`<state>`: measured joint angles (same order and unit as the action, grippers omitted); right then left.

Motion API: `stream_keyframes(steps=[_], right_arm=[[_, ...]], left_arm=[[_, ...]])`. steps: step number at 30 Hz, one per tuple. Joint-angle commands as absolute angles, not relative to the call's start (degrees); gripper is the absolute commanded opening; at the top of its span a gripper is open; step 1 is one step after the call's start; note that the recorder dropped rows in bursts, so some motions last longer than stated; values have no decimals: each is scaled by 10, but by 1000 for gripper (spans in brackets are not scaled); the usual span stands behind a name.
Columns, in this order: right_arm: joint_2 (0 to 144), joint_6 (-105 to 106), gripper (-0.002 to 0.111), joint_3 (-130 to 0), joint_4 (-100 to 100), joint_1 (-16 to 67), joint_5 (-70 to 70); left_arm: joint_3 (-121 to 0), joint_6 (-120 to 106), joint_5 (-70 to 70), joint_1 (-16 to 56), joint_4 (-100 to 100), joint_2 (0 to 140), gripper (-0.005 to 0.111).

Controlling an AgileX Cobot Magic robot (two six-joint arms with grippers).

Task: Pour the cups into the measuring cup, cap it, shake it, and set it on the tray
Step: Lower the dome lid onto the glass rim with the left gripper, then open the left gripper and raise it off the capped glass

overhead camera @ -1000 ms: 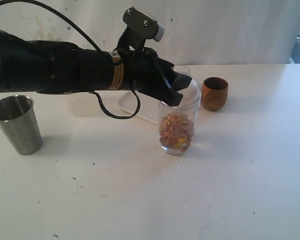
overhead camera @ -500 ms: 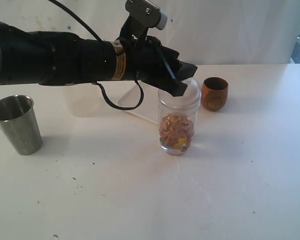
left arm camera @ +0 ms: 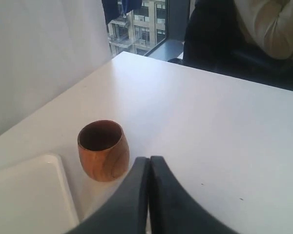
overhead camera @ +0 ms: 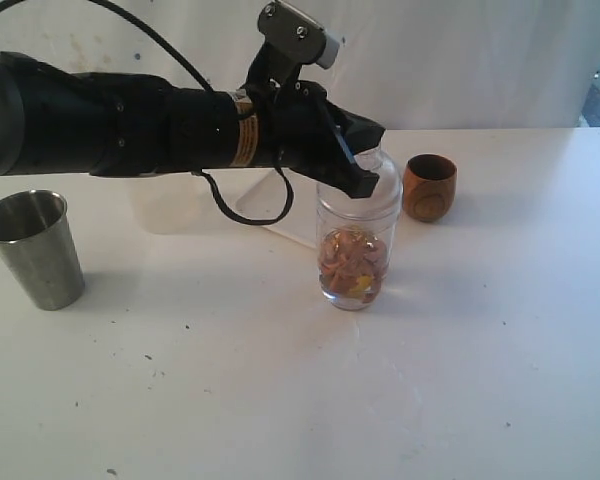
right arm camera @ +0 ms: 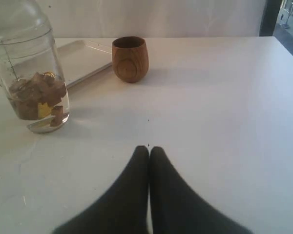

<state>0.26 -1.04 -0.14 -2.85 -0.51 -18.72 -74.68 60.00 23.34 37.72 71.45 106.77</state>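
Nearest, the speckled white table (overhead camera: 280, 400). The measuring cup (overhead camera: 352, 262) stands mid-table with the cap (overhead camera: 383, 183) on. The steel tumbler (overhead camera: 35, 250) is at its nine o'clock, the wooden cup (overhead camera: 429, 187) at two, the tray (overhead camera: 258, 203) at eleven. The left gripper (overhead camera: 365, 183), fingers pressed together and empty, hovers over the cap. The right gripper (right arm camera: 149, 151) is likewise pressed together. Beyond is a white backdrop (overhead camera: 460, 60).

The left end effector (overhead camera: 365, 186), which a second ago stood open around the cap (overhead camera: 387, 168), has let go, lifted a little and closed its fingers on nothing, while the cap has stayed in place on the mouth of the clear cup (overhead camera: 352, 262) and now stands there free.
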Motion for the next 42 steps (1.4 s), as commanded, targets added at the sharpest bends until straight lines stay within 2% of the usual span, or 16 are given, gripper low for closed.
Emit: stream_keyframes(steps=[1,16,24,29,35,39,42], right_arm=[[0,-13,0,0,-29,-8,-181],[0,-13,0,0,-29,-8,-181],[0,-13,0,0,-29,-8,-181],[0,-13,0,0,-29,-8,-181],[0,-13,0,0,-29,-8,-181],[0,-13,0,0,-29,-8,-181],[0,-21,0,0,-29,-8,-181]], left_arm=[[-744,600,239,380,721,1080,1],[-744,601,227,380,721,1071,0],[-748,601,235,380,721,1041,8],[-748,603,179,380,741,1008,0],[-748,676,144,380,857,987,0],[-748,810,49,380,994,987,0],[-748,833,-33,380,999,978,0]])
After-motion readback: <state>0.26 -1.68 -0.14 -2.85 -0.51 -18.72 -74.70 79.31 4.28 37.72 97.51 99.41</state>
